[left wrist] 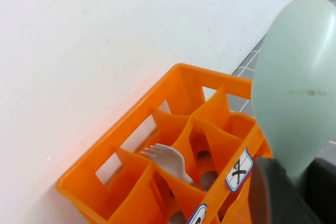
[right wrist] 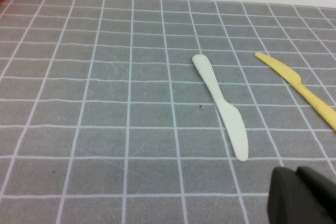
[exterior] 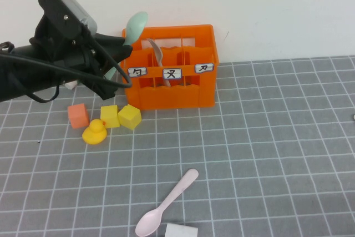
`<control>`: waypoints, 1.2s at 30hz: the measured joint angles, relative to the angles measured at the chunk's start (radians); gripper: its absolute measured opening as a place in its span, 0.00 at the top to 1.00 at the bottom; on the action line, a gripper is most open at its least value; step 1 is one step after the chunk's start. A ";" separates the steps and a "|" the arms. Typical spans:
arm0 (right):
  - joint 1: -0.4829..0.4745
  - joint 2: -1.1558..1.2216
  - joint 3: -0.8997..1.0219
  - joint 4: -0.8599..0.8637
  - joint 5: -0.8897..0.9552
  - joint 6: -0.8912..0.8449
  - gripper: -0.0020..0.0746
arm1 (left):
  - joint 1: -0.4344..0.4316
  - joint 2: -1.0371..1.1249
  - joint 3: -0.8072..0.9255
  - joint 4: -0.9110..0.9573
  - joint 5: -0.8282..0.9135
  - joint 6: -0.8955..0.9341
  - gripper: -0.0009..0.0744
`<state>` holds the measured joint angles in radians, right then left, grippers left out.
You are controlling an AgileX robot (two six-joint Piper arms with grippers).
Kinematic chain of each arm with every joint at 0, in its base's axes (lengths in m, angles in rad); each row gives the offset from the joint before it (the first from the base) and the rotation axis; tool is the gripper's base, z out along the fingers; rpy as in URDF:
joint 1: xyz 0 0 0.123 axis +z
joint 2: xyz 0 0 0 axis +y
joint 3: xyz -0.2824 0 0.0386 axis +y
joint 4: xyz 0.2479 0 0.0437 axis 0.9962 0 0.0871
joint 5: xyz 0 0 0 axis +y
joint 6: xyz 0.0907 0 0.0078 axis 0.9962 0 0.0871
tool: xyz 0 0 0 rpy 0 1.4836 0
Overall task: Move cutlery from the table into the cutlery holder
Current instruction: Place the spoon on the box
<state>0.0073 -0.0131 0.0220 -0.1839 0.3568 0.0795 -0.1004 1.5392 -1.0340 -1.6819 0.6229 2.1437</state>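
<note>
Holding the mint-green spoon (exterior: 135, 26) bowl-up, the left gripper (exterior: 113, 62) hung just beside the left end of the orange cutlery holder (exterior: 205, 59), well above its rim; its jaws were nearly closed, pinching the spoon's handle, and the spoon had not yet gone into any compartment. In the left wrist view the spoon's bowl (left wrist: 294, 87) loomed in front of the holder's dividers (left wrist: 173, 129). One piece was already in place: the white fork (exterior: 157, 59) stood in a compartment near the middle of the holder, tines up, and it showed there in the left wrist view too (left wrist: 168, 161). The pale pink spoon (exterior: 165, 205) still lay on the desk (exterior: 277, 165), well in front of the holder, near the front edge of the high view, beside a white object (exterior: 181, 230) cut off at that edge. Two yellow cubes (exterior: 122, 116), an orange cube (exterior: 78, 115) and a yellow toy duck (exterior: 95, 132) sat on the desk near the holder's left front. The right gripper (right wrist: 302, 198) was out of the high view; its own camera showed only a dark edge of it, closed and holding nothing, above a stretch of desk where a white knife (right wrist: 221, 107) and a yellow knife (right wrist: 299, 90) lay. By my judgement the task was partly done: one piece stored, one about to go in, and the pink spoon and probably the two knives remaining.
</note>
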 joint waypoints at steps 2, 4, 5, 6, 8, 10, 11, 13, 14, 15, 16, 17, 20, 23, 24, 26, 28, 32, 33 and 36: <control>0.000 0.000 0.000 0.000 0.000 0.000 0.98 | 0.000 0.000 0.000 0.000 0.000 0.000 0.87; 0.000 0.000 0.000 0.000 0.000 0.000 0.98 | 0.000 0.000 0.000 0.000 0.000 0.000 0.87; 0.000 0.000 0.000 0.000 0.000 0.000 0.98 | 0.000 0.000 0.000 0.000 0.000 0.000 0.87; 0.000 0.000 0.000 0.000 0.000 0.000 0.98 | 0.000 0.000 0.000 0.000 0.000 0.000 0.87; 0.000 0.000 0.000 0.000 0.000 0.000 0.98 | 0.000 0.000 0.000 0.000 -0.001 -0.003 0.87; 0.000 0.000 0.000 0.000 0.000 0.000 0.98 | 0.000 0.000 0.000 0.000 -0.001 -0.007 0.87; 0.000 0.000 0.000 0.000 0.000 0.000 0.98 | 0.000 0.000 0.000 0.000 -0.001 -0.011 0.87; 0.000 0.000 0.000 0.000 0.000 0.000 0.98 | 0.000 0.000 0.000 0.000 -0.001 -0.017 0.87; 0.000 0.000 0.000 0.000 0.000 0.000 0.98 | 0.000 0.000 0.000 0.000 -0.001 -0.019 0.87; 0.000 0.000 0.000 0.000 0.000 0.000 0.98 | 0.000 0.000 0.000 0.000 -0.001 -0.022 0.87; 0.000 0.000 0.000 0.000 0.000 0.000 0.98 | 0.000 0.000 0.000 0.000 -0.001 -0.022 0.87; 0.000 0.000 0.000 0.000 0.000 0.000 0.98 | 0.000 0.000 0.000 0.000 -0.001 -0.023 0.87; 0.000 0.000 0.000 0.000 0.000 0.000 0.98 | 0.000 0.000 0.000 0.000 0.002 -0.025 0.87; 0.000 0.000 0.000 0.000 0.000 0.000 0.98 | 0.000 0.000 0.000 0.000 0.034 -0.025 0.87; 0.000 0.000 0.000 0.000 0.000 0.000 0.98 | 0.000 0.000 0.000 0.000 0.047 -0.025 0.87; 0.000 0.000 0.000 0.000 0.000 0.000 0.98 | 0.000 0.000 0.000 0.000 0.090 -0.025 0.87; 0.000 0.000 0.000 0.000 0.000 0.000 0.98 | -0.006 0.000 0.000 0.000 0.127 -0.025 0.87; 0.000 0.000 0.000 0.000 0.000 0.000 0.98 | -0.028 -0.004 0.007 0.000 0.137 -0.025 0.87; 0.000 0.000 0.000 0.000 0.000 0.000 0.98 | -0.032 -0.004 0.007 0.000 0.137 -0.025 0.87; 0.000 0.000 0.000 0.000 0.000 0.000 0.98 | -0.046 -0.010 0.007 0.000 0.124 -0.025 0.87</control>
<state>0.0073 -0.0131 0.0220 -0.1839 0.3568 0.0795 -0.1463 1.5289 -1.0269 -1.6823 0.7474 2.1188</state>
